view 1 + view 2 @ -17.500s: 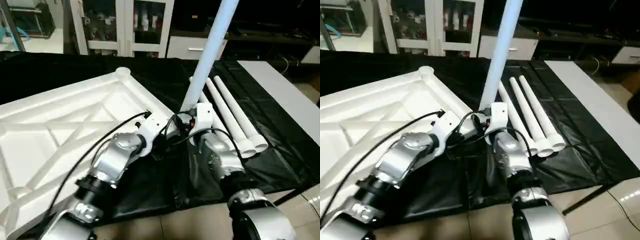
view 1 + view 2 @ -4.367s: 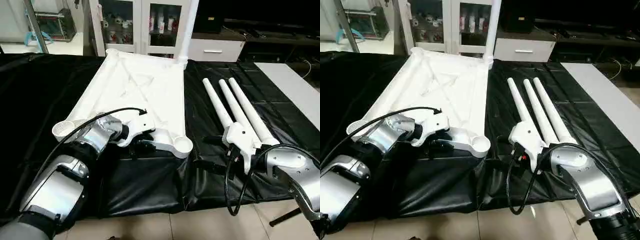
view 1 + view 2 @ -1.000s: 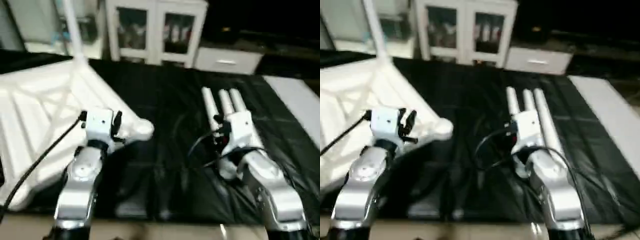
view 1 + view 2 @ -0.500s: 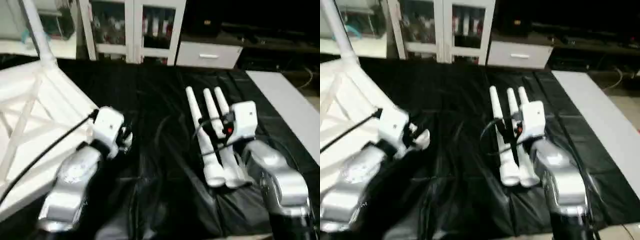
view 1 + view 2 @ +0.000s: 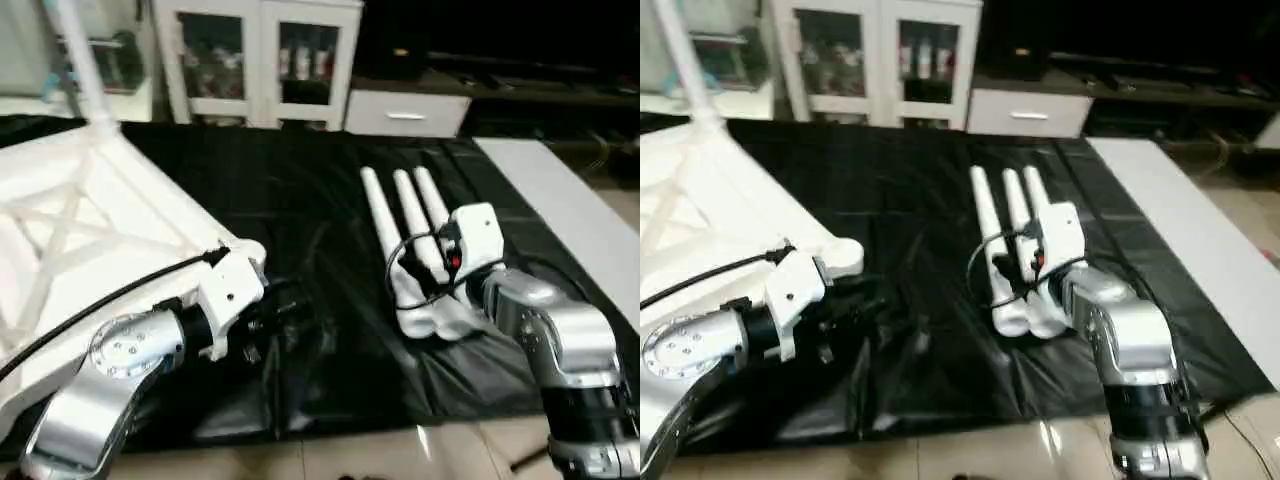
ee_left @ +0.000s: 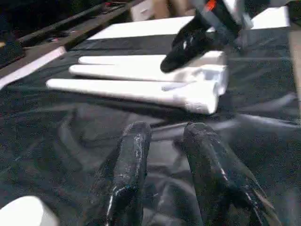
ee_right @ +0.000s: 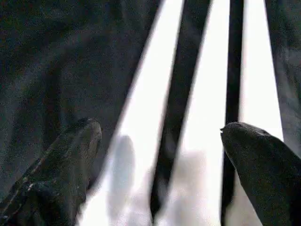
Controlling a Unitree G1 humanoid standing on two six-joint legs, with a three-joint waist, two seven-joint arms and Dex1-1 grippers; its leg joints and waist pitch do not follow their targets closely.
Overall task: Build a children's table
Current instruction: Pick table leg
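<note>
The children's table top (image 5: 80,230) lies upside down at the left on black cloth, its X-ribs facing up. One white leg (image 5: 75,60) stands upright in its far corner. Three more legs (image 5: 400,225) lie side by side in the middle. My right gripper (image 5: 425,272) hangs over their thick ends. In the right wrist view it (image 7: 160,127) is wide open and straddles two legs without gripping them. My left gripper (image 6: 167,129) hovers low over the cloth beside the top's near corner socket (image 5: 845,255). Its fingers (image 6: 134,155) stand slightly apart with nothing between them.
Black cloth (image 5: 310,200) covers the work surface; its front edge meets tiled floor (image 5: 400,455). A white panel (image 5: 560,190) lies along the right side. White glass-door cabinets (image 5: 260,60) stand behind. Bare cloth lies between the table top and the loose legs.
The view has swung and steadied. My right gripper has opened wider and settled over the legs' thick ends. My left arm has risen, away from the cloth.
</note>
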